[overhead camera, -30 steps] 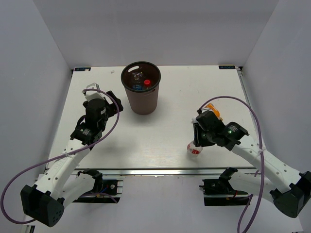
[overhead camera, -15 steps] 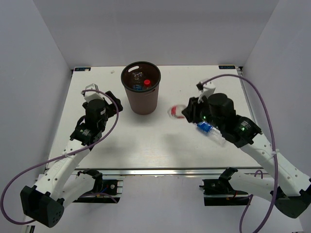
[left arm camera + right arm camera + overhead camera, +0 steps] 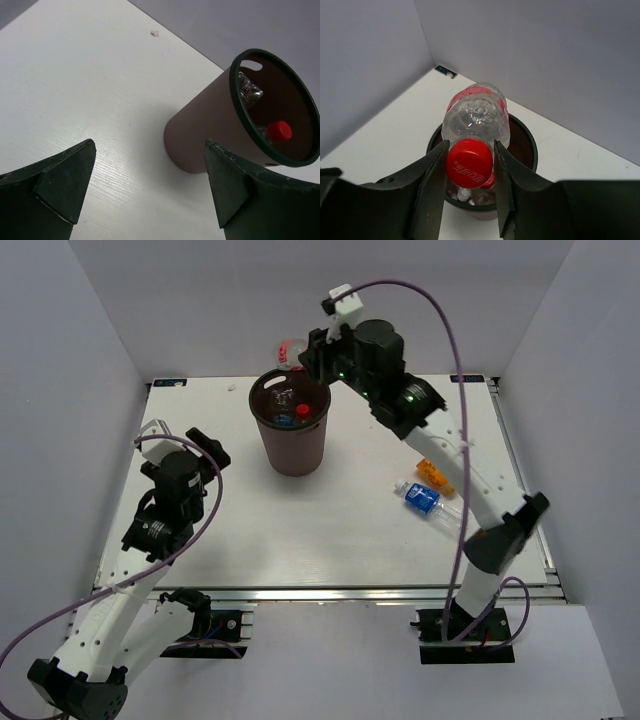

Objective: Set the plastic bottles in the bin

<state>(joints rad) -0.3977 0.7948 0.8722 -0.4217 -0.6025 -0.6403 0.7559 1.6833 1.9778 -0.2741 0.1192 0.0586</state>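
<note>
- Your right pincer [image 3: 469, 150] clamps one clear bottle [image 3: 476, 112] with a red label, held above the bin [image 3: 527, 145] at upper centre of the top view.
- Its red cap [image 3: 469, 163] bears white writing too small to read.
- Inside the bin you see a second red cap [image 3: 279, 130] and crinkled clear plastic; the count there is unclear.
- Two lie on the desk [image 3: 330, 530] at right centre: one orange bottle [image 3: 432, 472] and one blue-labelled bottle [image 3: 422, 498].
- Your left pincer [image 3: 150, 145] gapes wide and empty.
</note>
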